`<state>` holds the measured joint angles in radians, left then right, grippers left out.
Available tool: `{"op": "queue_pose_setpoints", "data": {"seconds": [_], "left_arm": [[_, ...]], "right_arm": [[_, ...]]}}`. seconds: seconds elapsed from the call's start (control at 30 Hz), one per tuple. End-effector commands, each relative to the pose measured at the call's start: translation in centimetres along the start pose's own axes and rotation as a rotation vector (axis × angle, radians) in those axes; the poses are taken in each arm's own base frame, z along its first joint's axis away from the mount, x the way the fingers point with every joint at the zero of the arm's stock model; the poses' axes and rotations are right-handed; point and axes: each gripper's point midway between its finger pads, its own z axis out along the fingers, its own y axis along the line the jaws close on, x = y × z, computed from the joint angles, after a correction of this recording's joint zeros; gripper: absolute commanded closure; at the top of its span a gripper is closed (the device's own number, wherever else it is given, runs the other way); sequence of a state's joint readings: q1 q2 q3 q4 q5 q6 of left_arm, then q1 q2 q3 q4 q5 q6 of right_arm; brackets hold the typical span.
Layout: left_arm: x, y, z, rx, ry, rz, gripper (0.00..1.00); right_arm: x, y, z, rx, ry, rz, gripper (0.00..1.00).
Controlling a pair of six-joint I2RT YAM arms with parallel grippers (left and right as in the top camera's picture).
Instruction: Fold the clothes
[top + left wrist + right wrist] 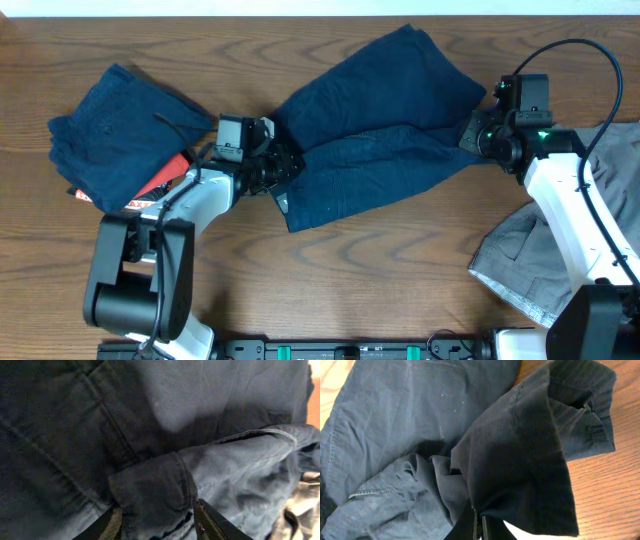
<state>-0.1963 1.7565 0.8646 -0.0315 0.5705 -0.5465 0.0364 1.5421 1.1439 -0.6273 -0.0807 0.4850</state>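
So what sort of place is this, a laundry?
More likely a robot test bench than a laundry. On a plain wooden table, a robot's right hand grips a navy garment and its left hand is closing on it. A grey garment lies to one side.

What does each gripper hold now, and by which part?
Both are at the same navy garment in the middle. The left gripper is closing on a folded edge at its left end; the right gripper pinches bunched cloth at its right end.
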Motion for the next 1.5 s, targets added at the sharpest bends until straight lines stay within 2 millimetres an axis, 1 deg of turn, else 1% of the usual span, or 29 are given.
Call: {"op": "queue_pose_setpoints", "data": {"seconds": [0.0,0.03,0.1,0.13,0.2,0.27,0.33,0.4,0.53,0.57,0.63,0.7,0.77,0.87,0.93,1.0,1.07,1.17,1.3,1.43,1.47], "left_arm": [[-0.5,0.0,0.6,-0.013,-0.022,0.045,0.56],[-0.8,-0.2,0.7,-0.004,-0.033,0.064,0.61],[-1.4,-0.6,0.6,0.011,-0.056,0.083,0.81],[-1.6,-0.7,0.6,0.016,-0.064,0.087,0.94],[-1.9,-0.9,0.3,0.025,-0.073,0.094,0.94],[-2.1,-1.7,-0.5,0.069,-0.073,0.109,0.94],[-2.7,-2.8,-2.1,0.122,-0.088,0.111,0.94],[-3.5,-3.5,-4.2,0.147,-0.120,0.109,0.93],[-5.2,-4.5,-9.8,0.151,-0.242,0.112,0.94],[-5.6,-4.5,-10.9,0.134,-0.277,0.110,0.94],[-6.4,-4.2,-12.8,0.091,-0.350,0.106,0.94],[-7.0,-4.1,-13.7,0.055,-0.402,0.109,0.94],[-7.3,-3.6,-13.7,0.029,-0.418,0.103,0.94],[-8.3,-1.7,-13.6,-0.061,-0.465,0.049,0.94],[-9.3,-0.7,-13.8,-0.111,-0.517,0.022,0.94],[-10.2,-0.6,-13.9,-0.116,-0.555,0.030,0.94],[-11.1,-0.8,-13.8,-0.107,-0.584,0.041,0.94],[-12.2,-0.3,-13.2,-0.116,-0.616,0.041,0.94],[-13.4,0.9,-11.4,-0.130,-0.631,0.037,0.94],[-14.9,2.8,-9.5,-0.155,-0.672,0.009,0.94],[-15.4,3.1,-9.2,-0.155,-0.689,0.011,0.94]], "right_arm": [[-0.4,0.3,-0.4,-0.001,-0.018,-0.021,0.99],[-0.4,0.3,-0.4,-0.001,-0.017,-0.021,0.99],[-0.4,0.3,-0.4,0.000,-0.016,-0.021,0.99],[-0.4,0.3,-0.4,0.001,-0.015,-0.020,0.99],[-0.3,0.2,-0.4,0.001,-0.013,-0.022,0.99],[-0.5,0.2,-0.5,0.001,-0.016,-0.043,0.99],[-1.1,0.3,-0.9,0.001,-0.026,-0.068,0.99],[-1.9,0.5,-1.6,-0.002,-0.041,-0.082,0.99],[-5.5,2.2,-4.0,-0.035,-0.140,-0.151,0.99],[-6.4,2.7,-4.6,-0.044,-0.171,-0.168,0.99],[-8.4,3.8,-5.8,-0.071,-0.241,-0.184,0.99],[-9.8,4.7,-6.5,-0.098,-0.303,-0.190,0.99],[-10.6,5.4,-6.7,-0.117,-0.342,-0.196,0.99],[-11.1,6.4,-6.3,-0.138,-0.364,-0.209,0.99],[-11.2,7.0,-5.4,-0.147,-0.366,-0.219,0.99],[-11.4,7.5,-4.5,-0.155,-0.369,-0.225,0.99],[-11.6,8.1,-3.2,-0.165,-0.374,-0.234,0.99],[-12.1,8.9,-1.4,-0.180,-0.389,-0.243,0.99],[-12.8,9.6,1.6,-0.196,-0.411,-0.249,0.99],[-13.4,10.7,4.9,-0.227,-0.446,-0.259,0.99],[-13.5,11.1,5.6,-0.241,-0.458,-0.262,0.95]]}}
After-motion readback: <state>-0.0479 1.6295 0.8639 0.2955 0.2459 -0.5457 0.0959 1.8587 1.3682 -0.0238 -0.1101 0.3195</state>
